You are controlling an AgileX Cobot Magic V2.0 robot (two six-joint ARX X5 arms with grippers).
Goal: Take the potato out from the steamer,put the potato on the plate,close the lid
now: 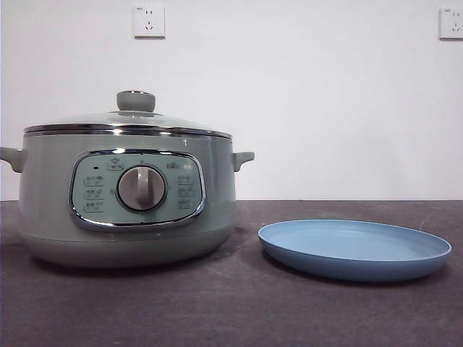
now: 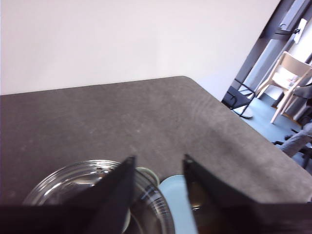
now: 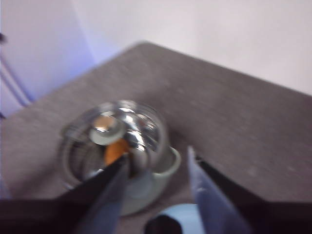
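The potato (image 3: 116,151) lies inside the steamer (image 1: 126,199), visible only as an orange patch through the glass lid (image 1: 129,119), which sits closed on the rim. The left gripper (image 2: 158,168) hangs high above the lid with its jaws spread and empty. The right gripper (image 3: 157,163), likewise spread and empty, hovers well above the steamer and the plate (image 1: 354,249). Neither gripper appears in the front view. The plate stands bare, just beside the steamer on the table (image 1: 231,311). No step is yet done; judged from this, the next move requires one gripper to descend onto the knob (image 1: 136,100), grasp it, and lift the lid clear.
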